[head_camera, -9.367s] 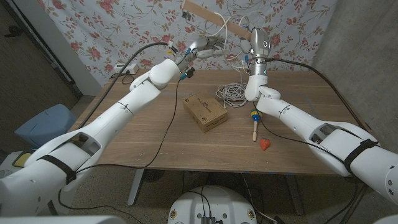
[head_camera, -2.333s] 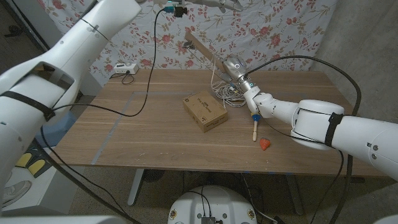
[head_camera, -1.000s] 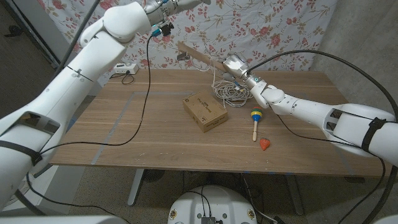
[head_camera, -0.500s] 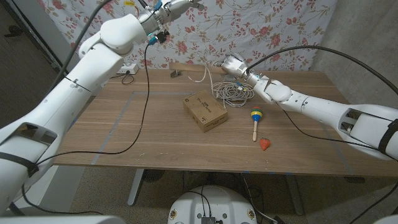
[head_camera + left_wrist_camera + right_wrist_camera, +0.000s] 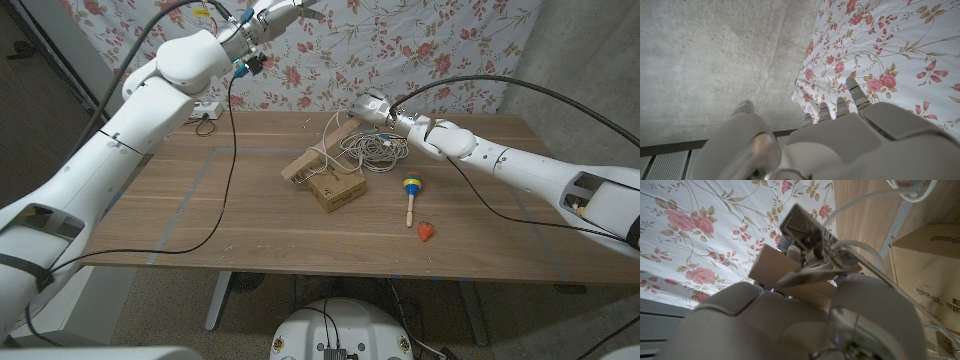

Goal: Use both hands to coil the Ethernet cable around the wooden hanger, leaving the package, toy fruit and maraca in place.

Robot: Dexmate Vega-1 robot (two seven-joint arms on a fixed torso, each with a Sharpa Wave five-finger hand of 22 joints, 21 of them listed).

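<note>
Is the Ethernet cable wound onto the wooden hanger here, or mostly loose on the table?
Mostly loose: the Ethernet cable lies bundled on the table, with only a strand reaching the wooden hanger.

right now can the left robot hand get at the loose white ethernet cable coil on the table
Probably not at once: the left robot hand is raised high by the floral backdrop, far from the white Ethernet cable coil, though nothing blocks its descent.

Even, fairly bright indoor light falls from overhead. In the head view, soft shadows sit close under the package (image 5: 335, 187) and the table (image 5: 200, 215) shows no hard glare. Toward three and nine o'clock the arms bulge with wide-angle distortion. Both wrist views blur the near white casings; the floral backdrop (image 5: 900, 45) stays sharper.
</note>
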